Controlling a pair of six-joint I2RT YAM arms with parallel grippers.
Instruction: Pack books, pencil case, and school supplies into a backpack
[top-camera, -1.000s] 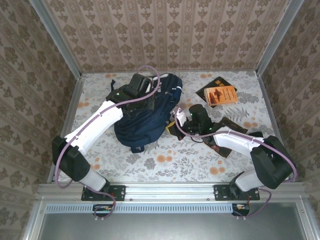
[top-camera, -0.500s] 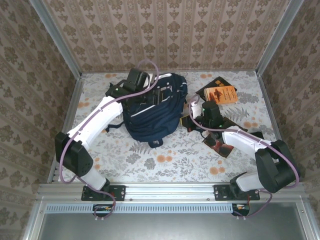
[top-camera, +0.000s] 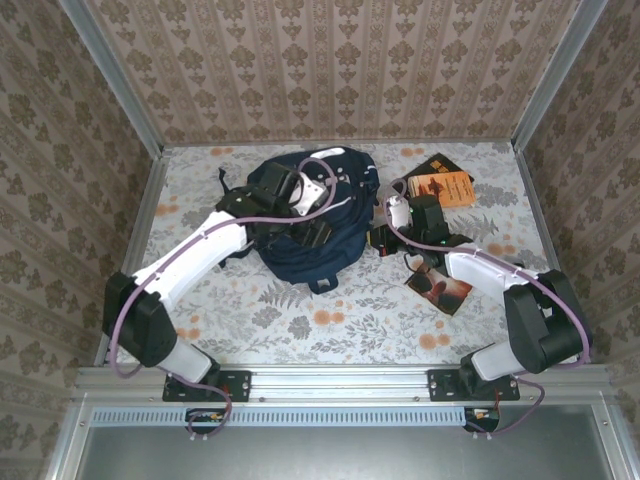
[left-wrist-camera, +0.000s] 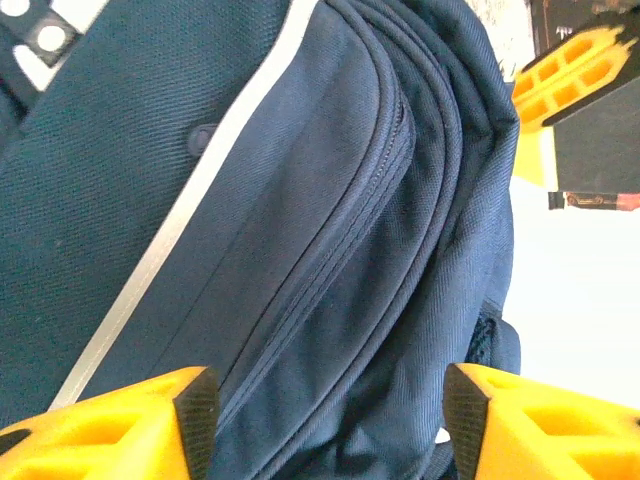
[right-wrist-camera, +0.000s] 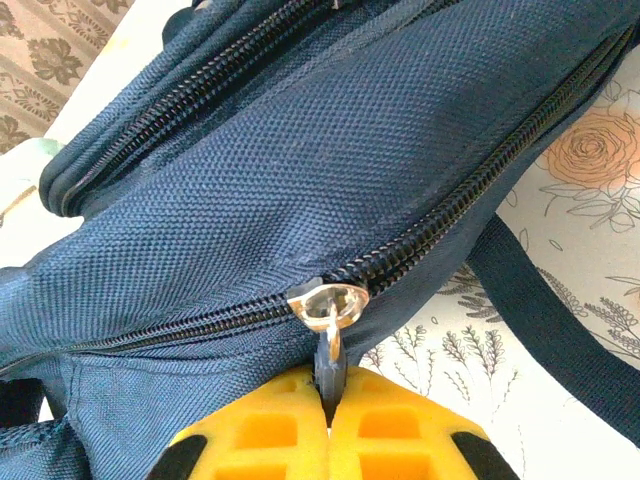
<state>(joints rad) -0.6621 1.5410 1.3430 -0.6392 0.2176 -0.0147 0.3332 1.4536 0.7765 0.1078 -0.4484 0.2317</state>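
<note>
Top view: the backpack (top-camera: 300, 258) lies mid-table, slumped flatter than before. The left gripper (top-camera: 303, 198) has slid onto its top; the right gripper (top-camera: 383, 237) sits at its right edge, its fingers hard to make out. Left wrist: fingers (left-wrist-camera: 190, 420) are spread over blue fabric. Right wrist: fingers (right-wrist-camera: 400, 430) pinch the zipper pull (right-wrist-camera: 328, 303), its tab half hidden.

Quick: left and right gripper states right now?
Left gripper: open, jaws spread wide against the backpack.
Right gripper: closed, pinching the backpack's zipper pull.
</note>
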